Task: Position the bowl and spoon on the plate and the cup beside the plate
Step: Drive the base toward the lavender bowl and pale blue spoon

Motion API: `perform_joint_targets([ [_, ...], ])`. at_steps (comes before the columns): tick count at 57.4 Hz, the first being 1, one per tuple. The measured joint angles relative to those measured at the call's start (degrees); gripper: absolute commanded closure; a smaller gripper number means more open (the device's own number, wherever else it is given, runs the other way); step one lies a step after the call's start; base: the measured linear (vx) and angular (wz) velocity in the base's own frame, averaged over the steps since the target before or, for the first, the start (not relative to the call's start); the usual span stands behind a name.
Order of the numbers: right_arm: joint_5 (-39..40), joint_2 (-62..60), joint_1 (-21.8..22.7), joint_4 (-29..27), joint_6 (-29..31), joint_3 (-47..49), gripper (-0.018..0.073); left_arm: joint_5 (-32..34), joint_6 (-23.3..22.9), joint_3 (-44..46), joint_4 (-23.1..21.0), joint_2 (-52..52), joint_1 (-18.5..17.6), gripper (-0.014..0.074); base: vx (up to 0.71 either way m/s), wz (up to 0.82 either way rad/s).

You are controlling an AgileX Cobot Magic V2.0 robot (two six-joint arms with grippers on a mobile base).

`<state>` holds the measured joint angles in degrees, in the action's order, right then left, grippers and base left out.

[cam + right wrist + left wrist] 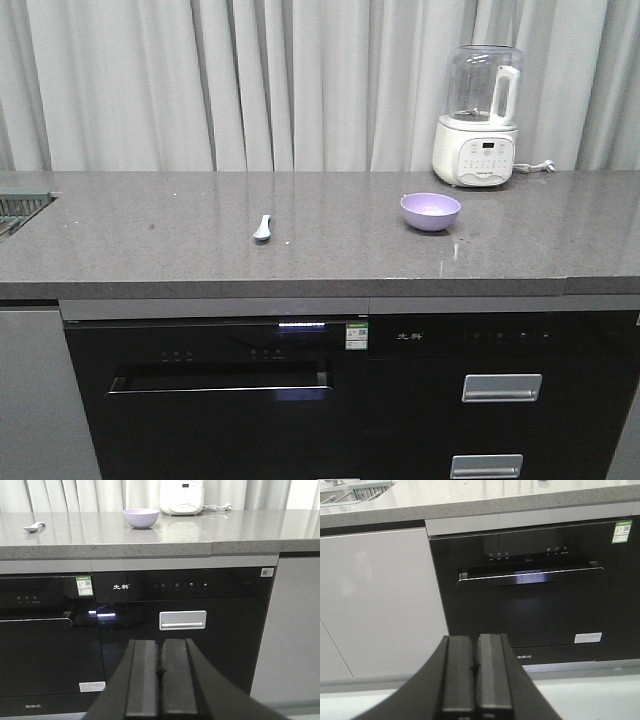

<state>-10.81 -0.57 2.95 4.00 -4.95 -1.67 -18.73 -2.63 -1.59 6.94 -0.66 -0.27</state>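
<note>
Bowl (430, 211): lavender, upright, empty; stands on the worktop (150, 240), right of centre, well back from the front edge, in front of a white blender (478, 120) but apart from it.

Spoon (263, 228): pale blue-grey; lies left of centre, well apart from the bowl; long axis runs roughly front to back, scoop apparently toward the front edge, handle toward the curtain (250, 80).

Plate, cup: in none of the views.

Right end effector (161, 677): jaws pressed together, holding nothing; held a little above worktop level before the dark cabinet fronts (180, 610); bowl lies ahead, slightly to its left, the spoon far to its left.

Left end effector (476, 672): jaws likewise together, empty, also above worktop level (its camera shows the spoon's tip but not the bowl).

Judgement: the right arm is nearer the bowl, the left arm nearer the spoon; either must reach forward.
</note>
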Motion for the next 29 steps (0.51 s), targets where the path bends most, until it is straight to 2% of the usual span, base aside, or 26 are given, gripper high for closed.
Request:
perform_joint_targets([
  [29, 0.0, 0.0, 0.0, 0.0, 0.0, 0.0, 0.0568, 0.0, 0.0, 0.0, 0.0, 0.0, 0.0, 0.0602, 0.0, -0.01],
])
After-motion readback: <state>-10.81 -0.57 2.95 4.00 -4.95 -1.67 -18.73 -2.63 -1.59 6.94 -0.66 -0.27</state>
